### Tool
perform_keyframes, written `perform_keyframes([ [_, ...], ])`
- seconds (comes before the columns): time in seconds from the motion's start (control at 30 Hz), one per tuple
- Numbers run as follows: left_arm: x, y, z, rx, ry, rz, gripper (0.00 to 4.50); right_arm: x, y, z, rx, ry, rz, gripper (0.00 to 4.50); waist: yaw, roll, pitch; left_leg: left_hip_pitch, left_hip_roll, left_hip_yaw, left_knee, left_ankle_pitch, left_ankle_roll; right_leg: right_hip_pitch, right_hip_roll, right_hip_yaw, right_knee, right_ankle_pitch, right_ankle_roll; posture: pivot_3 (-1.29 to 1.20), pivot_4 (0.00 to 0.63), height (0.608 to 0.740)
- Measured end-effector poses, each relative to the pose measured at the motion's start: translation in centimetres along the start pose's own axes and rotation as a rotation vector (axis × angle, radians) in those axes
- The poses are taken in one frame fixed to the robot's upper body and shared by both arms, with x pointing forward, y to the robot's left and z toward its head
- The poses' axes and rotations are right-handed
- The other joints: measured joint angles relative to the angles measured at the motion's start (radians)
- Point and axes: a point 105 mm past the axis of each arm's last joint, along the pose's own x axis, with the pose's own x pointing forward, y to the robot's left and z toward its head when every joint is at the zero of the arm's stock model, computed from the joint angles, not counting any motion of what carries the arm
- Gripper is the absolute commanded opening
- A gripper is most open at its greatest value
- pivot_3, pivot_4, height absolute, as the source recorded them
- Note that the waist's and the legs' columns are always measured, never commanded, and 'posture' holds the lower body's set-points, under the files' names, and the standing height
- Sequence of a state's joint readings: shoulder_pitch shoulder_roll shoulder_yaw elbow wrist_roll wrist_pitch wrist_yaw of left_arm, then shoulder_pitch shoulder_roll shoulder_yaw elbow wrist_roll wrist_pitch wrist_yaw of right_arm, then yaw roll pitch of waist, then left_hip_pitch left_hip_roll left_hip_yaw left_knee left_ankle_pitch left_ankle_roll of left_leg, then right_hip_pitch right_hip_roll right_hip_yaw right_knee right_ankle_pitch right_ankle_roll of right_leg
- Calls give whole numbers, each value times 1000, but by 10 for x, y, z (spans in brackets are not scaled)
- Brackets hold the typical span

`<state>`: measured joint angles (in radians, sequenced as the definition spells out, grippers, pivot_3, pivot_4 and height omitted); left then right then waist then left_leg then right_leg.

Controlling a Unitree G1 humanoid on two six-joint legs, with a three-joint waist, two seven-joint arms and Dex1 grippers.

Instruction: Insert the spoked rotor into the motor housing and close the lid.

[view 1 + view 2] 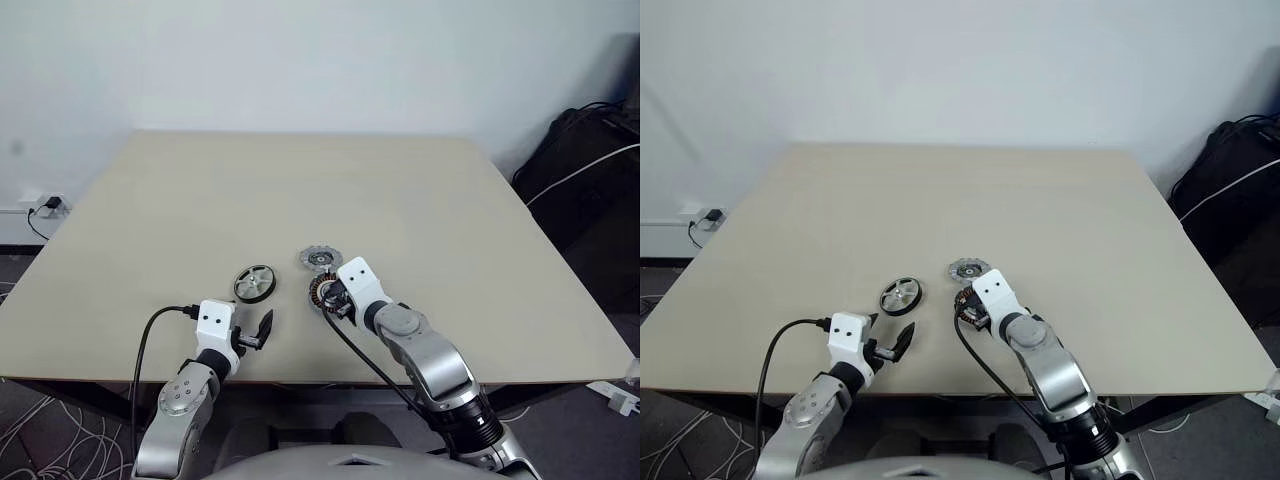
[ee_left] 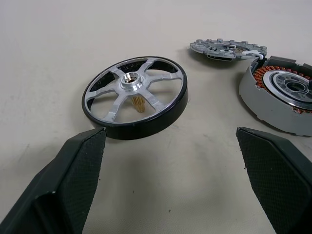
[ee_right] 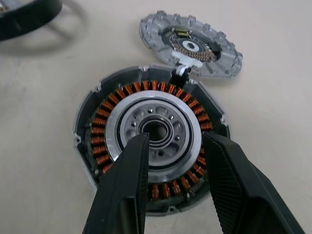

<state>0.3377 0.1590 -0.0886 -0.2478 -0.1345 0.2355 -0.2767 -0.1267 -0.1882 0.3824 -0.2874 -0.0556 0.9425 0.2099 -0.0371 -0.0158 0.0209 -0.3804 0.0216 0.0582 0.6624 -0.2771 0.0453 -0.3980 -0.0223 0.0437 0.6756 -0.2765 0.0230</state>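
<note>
Desk (image 1: 420,200) surface, pale beige, carries three small parts near its near edge. Furthest left lies the spoked rotor (image 1: 254,283), flat, with its dark rim and silver hub facing up. To its right and slightly farther away lies the lid (image 1: 318,259), a grey notched disc. Just near of the lid sits the motor housing (image 3: 148,146), its ring of copper windings uncovered; the lid is seen touching or overlapping the housing's far edge in the right wrist view. The right gripper (image 3: 175,156) is poised directly over the housing, its jaws partly parted and set over the pale centre; contact cannot be told. The left gripper (image 2: 170,146) is held low over the desk, near of the rotor, its jaws spread wide and holding nothing. A black cable (image 1: 140,365) runs from its wrist.
</note>
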Motion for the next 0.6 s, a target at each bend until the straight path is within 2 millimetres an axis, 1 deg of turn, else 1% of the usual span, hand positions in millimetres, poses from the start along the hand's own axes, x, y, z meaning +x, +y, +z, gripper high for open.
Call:
perform_keyframes([
  [0.2,0,0,0,0,-1,-1,4500,0,-2,-6,-50,23,-9,1850,0,0,0,0,0,0,0,0,0,0,0,0,0,0,0,0,0,740],
  [0.6,-1,0,-1,-1,1,4,4500,2,-4,-6,-94,20,-30,1850,0,-1,0,1,0,0,0,0,0,0,0,0,0,0,1,0,0,740],
])
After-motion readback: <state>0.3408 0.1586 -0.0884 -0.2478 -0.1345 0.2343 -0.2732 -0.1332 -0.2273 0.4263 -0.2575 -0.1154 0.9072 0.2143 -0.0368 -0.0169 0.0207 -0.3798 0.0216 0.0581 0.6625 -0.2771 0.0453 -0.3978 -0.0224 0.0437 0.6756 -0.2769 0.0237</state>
